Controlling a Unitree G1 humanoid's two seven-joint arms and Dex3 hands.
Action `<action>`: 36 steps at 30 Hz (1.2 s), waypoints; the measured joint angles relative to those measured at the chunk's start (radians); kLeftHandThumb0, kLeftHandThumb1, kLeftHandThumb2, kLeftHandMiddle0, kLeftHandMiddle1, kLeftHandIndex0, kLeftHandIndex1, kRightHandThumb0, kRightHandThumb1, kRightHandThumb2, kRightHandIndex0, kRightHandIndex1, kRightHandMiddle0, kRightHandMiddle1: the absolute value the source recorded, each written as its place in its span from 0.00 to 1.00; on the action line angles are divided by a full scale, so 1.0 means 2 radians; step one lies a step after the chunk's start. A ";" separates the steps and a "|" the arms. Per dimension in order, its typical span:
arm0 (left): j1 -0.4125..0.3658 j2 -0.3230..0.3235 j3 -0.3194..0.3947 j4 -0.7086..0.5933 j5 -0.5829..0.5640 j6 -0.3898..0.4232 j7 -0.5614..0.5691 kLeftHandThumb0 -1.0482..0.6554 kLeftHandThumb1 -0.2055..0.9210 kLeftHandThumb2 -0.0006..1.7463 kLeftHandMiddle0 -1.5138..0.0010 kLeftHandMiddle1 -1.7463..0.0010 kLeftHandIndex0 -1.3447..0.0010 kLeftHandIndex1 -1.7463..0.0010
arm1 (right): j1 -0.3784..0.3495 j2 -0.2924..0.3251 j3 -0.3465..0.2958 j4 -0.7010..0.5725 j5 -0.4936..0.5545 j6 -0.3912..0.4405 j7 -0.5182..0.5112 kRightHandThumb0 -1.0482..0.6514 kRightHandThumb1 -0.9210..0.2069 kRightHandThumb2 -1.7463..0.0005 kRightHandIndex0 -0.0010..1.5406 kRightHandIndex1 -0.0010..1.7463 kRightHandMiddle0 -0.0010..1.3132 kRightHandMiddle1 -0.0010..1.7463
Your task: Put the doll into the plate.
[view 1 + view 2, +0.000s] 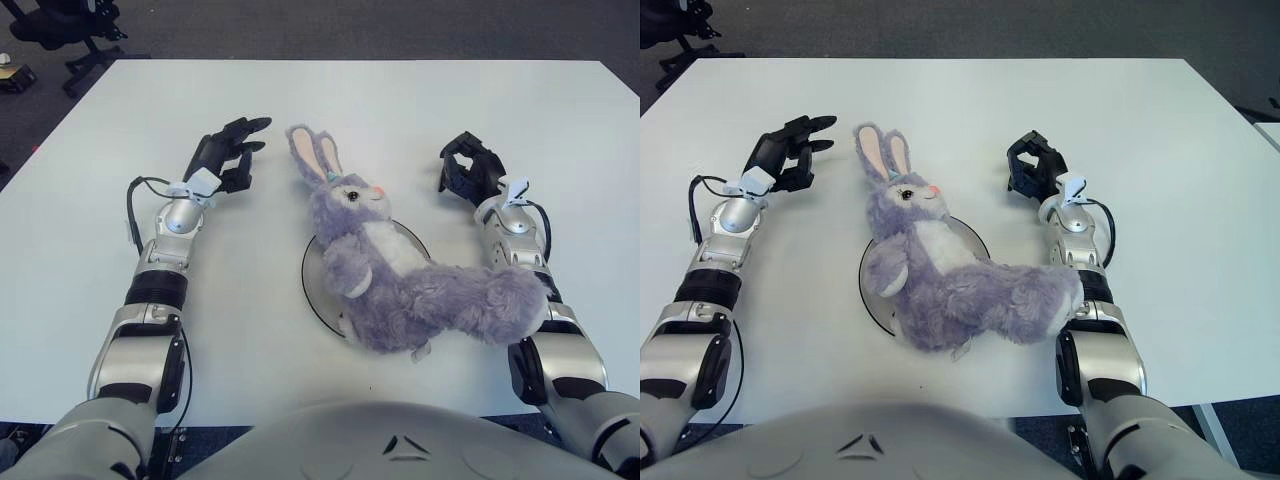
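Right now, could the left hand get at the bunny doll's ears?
Probably yes: the left hand, fingers open, sits just left of the doll ears, with only bare table between them.

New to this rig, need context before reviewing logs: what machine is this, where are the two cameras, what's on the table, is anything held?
This is a humanoid robot with two metal arms, each ending in a black hand. Both pictures come from a stereo camera on its head, looking down at the white table; they show the same scene from places slightly apart, so treat them as one.

A fluffy purple plush rabbit doll lies with its body across a round white plate with a dark rim. Its head and ears reach past the far rim, its legs past the right side.

The left robot hand shows to the left of the rabbit's ears, fingers spread, holding nothing. The right robot hand shows to the right of the rabbit's head, fingers curled, also holding nothing.

So nothing is held now.
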 measured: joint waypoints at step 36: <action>-0.048 -0.054 0.071 0.076 -0.169 0.058 -0.030 0.41 0.98 0.24 0.52 0.00 0.73 0.08 | -0.001 0.010 -0.035 0.044 -0.003 -0.074 -0.068 0.39 0.24 0.49 0.58 1.00 0.29 1.00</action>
